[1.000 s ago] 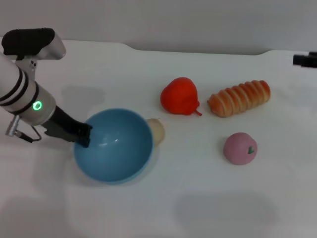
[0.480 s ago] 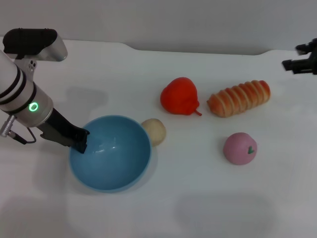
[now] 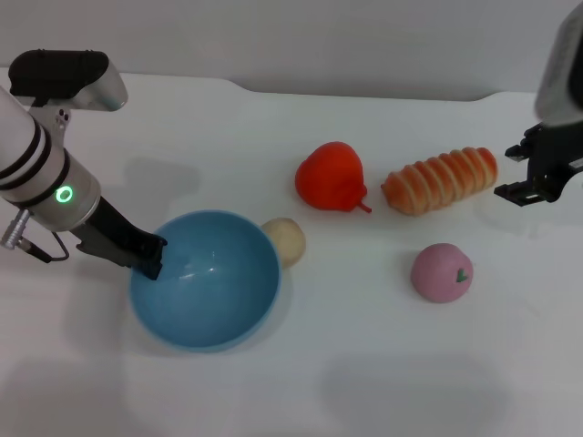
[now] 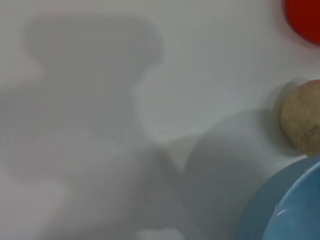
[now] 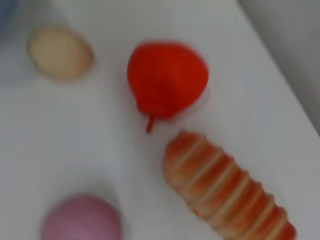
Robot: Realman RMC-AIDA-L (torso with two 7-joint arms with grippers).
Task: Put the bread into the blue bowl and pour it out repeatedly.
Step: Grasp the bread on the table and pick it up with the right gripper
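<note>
Reaching with spread fingers, the right gripper [image 3: 526, 173] risks rolling the bread [image 3: 440, 179] toward the red fruit [image 3: 332, 177], while the left gripper [image 3: 151, 256] clamps the blue bowl [image 3: 205, 279] rim at lower left.

Glossy light-blue plastic on the blue bowl [image 3: 205, 279], with small white glints on the inner wall. Matt, ridged golden-orange skin with pale cream bands on the bread [image 3: 440, 179], right of the bowl and farther back. Smooth, faintly shiny red surface on the red toy fruit [image 3: 331, 177], between bowl and bread. Dull beige, slightly grainy look on the small ball [image 3: 284, 240] touching the bowl's rim. Soft matt pink on the pink toy fruit [image 3: 441, 272], right of the bowl. Smooth, matt white on the table [image 3: 301, 364] beneath. Matt black on the left gripper [image 3: 150, 256] at the bowl's rim and on the right gripper [image 3: 533, 178] beside the bread.
</note>
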